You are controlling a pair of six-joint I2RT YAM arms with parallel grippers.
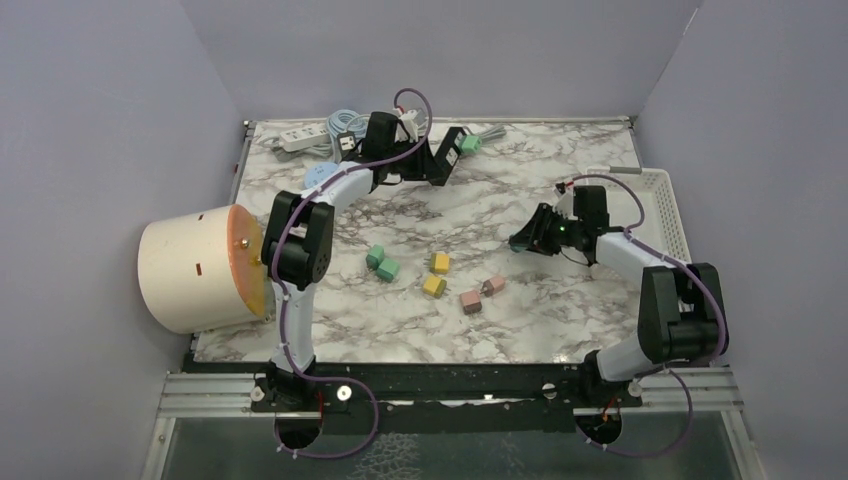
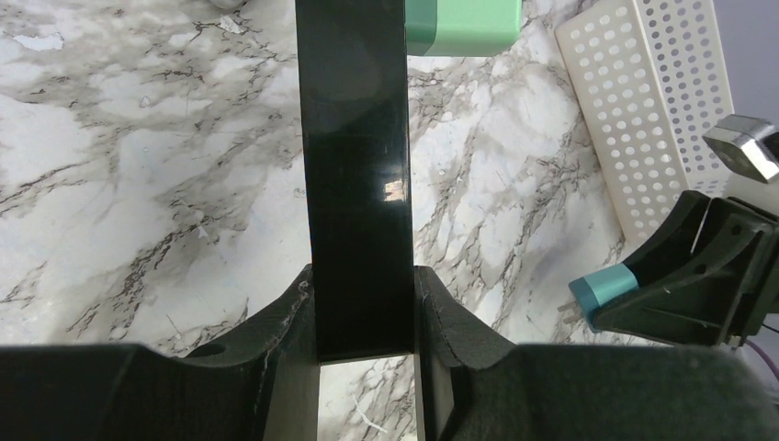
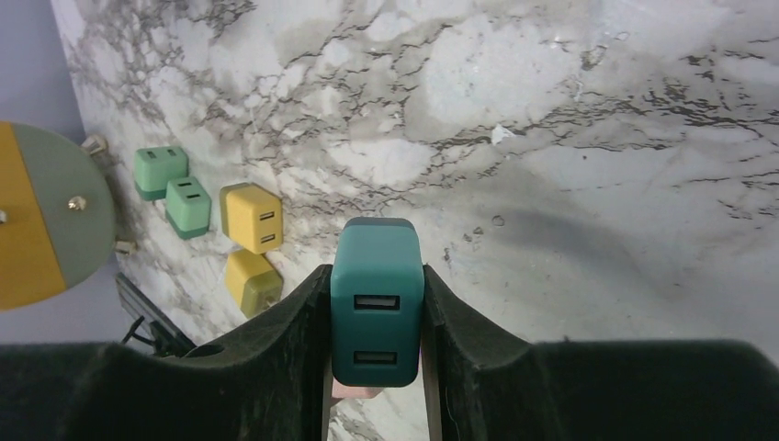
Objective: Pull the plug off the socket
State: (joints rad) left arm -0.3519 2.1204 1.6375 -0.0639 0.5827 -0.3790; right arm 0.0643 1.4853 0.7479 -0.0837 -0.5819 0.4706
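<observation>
My left gripper [image 1: 432, 165] is shut on a black socket strip [image 1: 447, 150] at the back of the table. In the left wrist view the strip [image 2: 354, 165] runs up between my fingers [image 2: 441, 312], with a mint green plug [image 2: 464, 23] at its far end, also seen from above [image 1: 470, 143]. My right gripper [image 1: 522, 241] has its fingers around a teal plug [image 3: 377, 303] with two USB ports, held over the table's middle right, apart from the strip. The left wrist view shows this teal plug [image 2: 602, 287] with its prongs bare.
Loose plugs lie mid-table: two green [image 1: 382, 264], two yellow [image 1: 437, 273], two pink [image 1: 480, 294]. A white power strip [image 1: 300, 137] and a blue cable [image 1: 345, 125] lie at the back left. A cream cylinder [image 1: 200, 268] lies at the left edge, and a white perforated tray [image 1: 665, 215] at the right.
</observation>
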